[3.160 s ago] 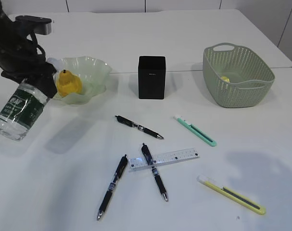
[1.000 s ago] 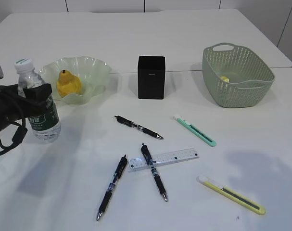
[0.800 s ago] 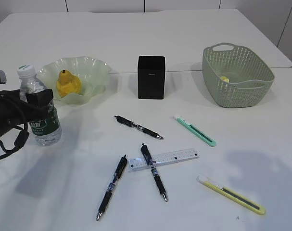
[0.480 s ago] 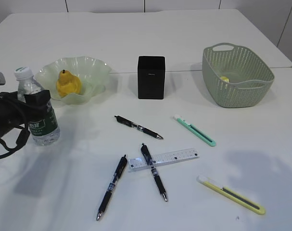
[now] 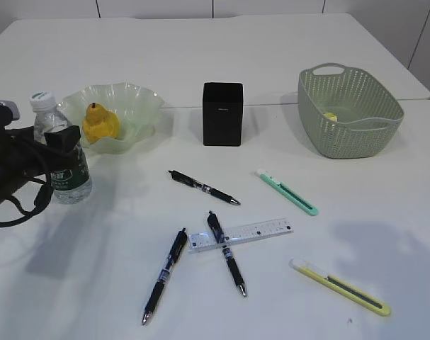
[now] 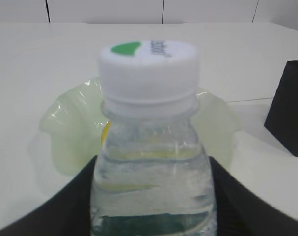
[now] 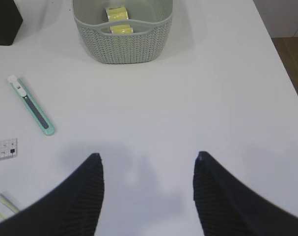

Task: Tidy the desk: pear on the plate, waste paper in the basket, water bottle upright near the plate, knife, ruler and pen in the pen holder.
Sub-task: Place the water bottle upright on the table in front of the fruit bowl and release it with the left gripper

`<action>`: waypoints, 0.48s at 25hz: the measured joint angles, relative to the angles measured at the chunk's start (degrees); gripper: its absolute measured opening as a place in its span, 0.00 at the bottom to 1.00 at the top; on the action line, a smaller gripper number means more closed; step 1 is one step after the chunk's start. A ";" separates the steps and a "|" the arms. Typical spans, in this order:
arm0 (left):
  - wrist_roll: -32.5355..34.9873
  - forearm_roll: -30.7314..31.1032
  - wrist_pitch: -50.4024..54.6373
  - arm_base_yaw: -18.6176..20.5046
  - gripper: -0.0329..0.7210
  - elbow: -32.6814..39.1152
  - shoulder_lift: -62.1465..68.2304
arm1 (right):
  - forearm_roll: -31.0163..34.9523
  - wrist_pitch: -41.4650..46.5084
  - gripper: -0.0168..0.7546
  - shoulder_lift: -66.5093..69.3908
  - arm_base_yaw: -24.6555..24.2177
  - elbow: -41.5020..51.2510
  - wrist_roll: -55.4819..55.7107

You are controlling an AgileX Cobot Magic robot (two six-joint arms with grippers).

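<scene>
The water bottle (image 5: 62, 157) is seen standing upright on the desk (image 5: 285, 64), its long axis vertical, at the left of the scene and just beside the near-left edge of the plate (image 5: 133, 99), in which the pear (image 5: 98, 123) already lies. The left gripper (image 5: 59, 152) is clamped around the bottle's body from the left; in the left wrist view the bottle (image 6: 151, 147) is seen filling the space between the two dark fingers (image 6: 237, 196), cap uppermost. Since the bottle appears to be at its place, the coming move is judged to turn on a clean release: the jaws would have to be parted and drawn back leftward, away from the plate, without the bottle being tipped. The right gripper (image 7: 146, 169) hangs with its fingers apart and nothing between them, above bare desk at the right, near side of the basket (image 7: 124, 37), in which the waste paper (image 7: 117, 14) is seen. Three pens, the ruler (image 5: 241, 233) and two knives lie flat across the near middle, well apart from the pen holder (image 5: 223, 113); the green knife (image 7: 31, 104) and the yellow knife (image 5: 341, 286) are judged nearer the right arm.
</scene>
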 joint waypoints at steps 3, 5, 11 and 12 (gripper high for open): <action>2.79 0.00 0.00 0.00 0.55 -0.85 0.56 | 0.00 0.00 0.62 0.00 0.00 0.00 0.00; 3.73 0.00 0.00 0.00 0.55 -1.03 0.71 | -0.10 0.00 0.62 0.00 0.00 0.00 0.00; 4.76 0.15 -1.33 0.00 0.55 -1.25 1.50 | -0.10 0.00 0.62 0.00 0.00 0.00 0.00; 4.81 0.15 -1.36 0.00 0.55 -1.25 1.62 | -0.10 0.00 0.62 0.00 0.00 0.00 0.00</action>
